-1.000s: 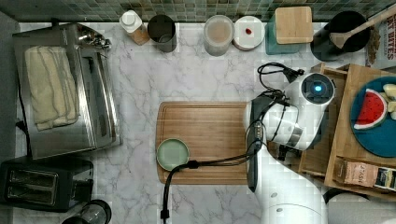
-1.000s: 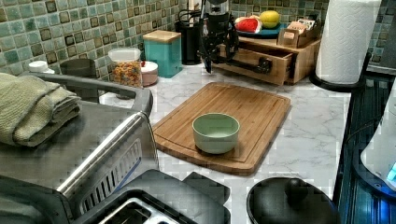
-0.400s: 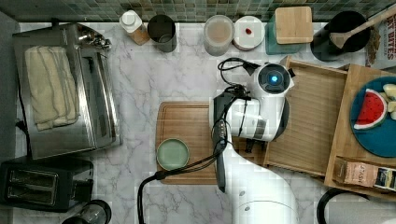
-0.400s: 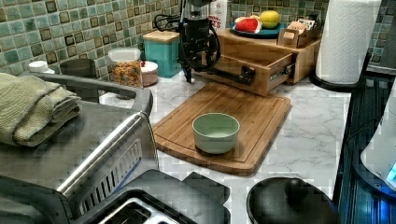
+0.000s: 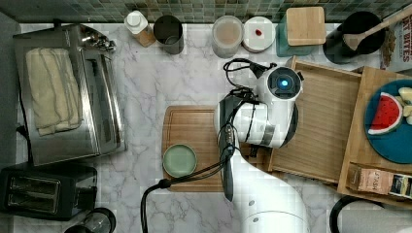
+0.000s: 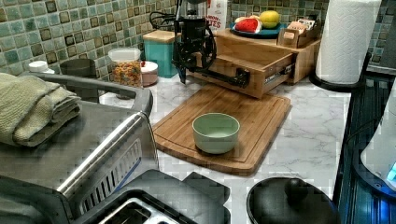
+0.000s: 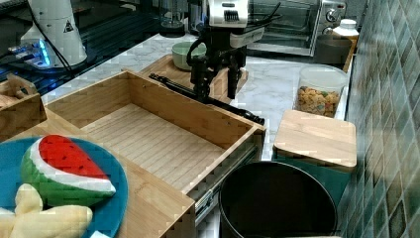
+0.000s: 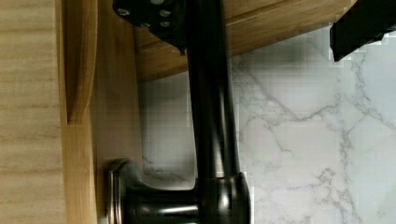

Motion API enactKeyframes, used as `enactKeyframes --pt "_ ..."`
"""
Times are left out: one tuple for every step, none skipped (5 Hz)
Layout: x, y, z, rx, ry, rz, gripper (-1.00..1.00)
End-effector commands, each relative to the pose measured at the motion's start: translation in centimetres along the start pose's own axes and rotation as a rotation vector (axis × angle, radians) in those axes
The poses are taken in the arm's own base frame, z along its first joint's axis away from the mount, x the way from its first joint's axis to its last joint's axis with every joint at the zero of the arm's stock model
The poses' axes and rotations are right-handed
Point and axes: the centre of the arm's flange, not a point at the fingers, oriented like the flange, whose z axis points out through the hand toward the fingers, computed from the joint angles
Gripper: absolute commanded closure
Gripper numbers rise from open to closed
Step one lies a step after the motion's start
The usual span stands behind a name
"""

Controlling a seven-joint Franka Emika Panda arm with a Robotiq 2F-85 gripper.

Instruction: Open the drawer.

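Observation:
The light-wood drawer (image 5: pixel 320 126) stands pulled far out of its cabinet, its front over the edge of the cutting board. Its inside (image 7: pixel 148 134) holds nothing. A long black bar handle (image 7: pixel 173 85) runs across the front, also seen at the drawer's front in the left view (image 6: pixel 219 78). My gripper (image 7: pixel 216 79) hangs at the handle's end nearer the backsplash, open, fingers straddling the bar. In the wrist view one finger (image 8: pixel 154 18) rests against the handle (image 8: pixel 210 116); the other (image 8: pixel 364 28) stands well away over marble.
A brown cutting board (image 5: pixel 194 131) with a green bowl (image 5: pixel 180 160) lies in front of the drawer. Jars and a teal box with a wooden lid (image 5: pixel 305 25) line the backsplash. A toaster oven (image 5: pixel 68 97) sits at the top view's left. A watermelon plate (image 5: pixel 388 116) tops the cabinet.
The arm moved toward the top view's left and the drawer slid out with it, from partly open to wide open. Since 0.4 s ago little has moved.

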Motion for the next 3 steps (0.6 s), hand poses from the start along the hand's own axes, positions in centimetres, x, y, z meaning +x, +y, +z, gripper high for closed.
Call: enactKeyframes --pt "-6.93 -13.01 -0.23 0.055 -0.037 -0.069 -1.0" --pt "-6.94 -13.01 -0.22 0.055 -0.038 -0.069 -1.0" --pt "-6.94 -13.0 -0.22 0.055 -0.038 -0.069 -1.0"
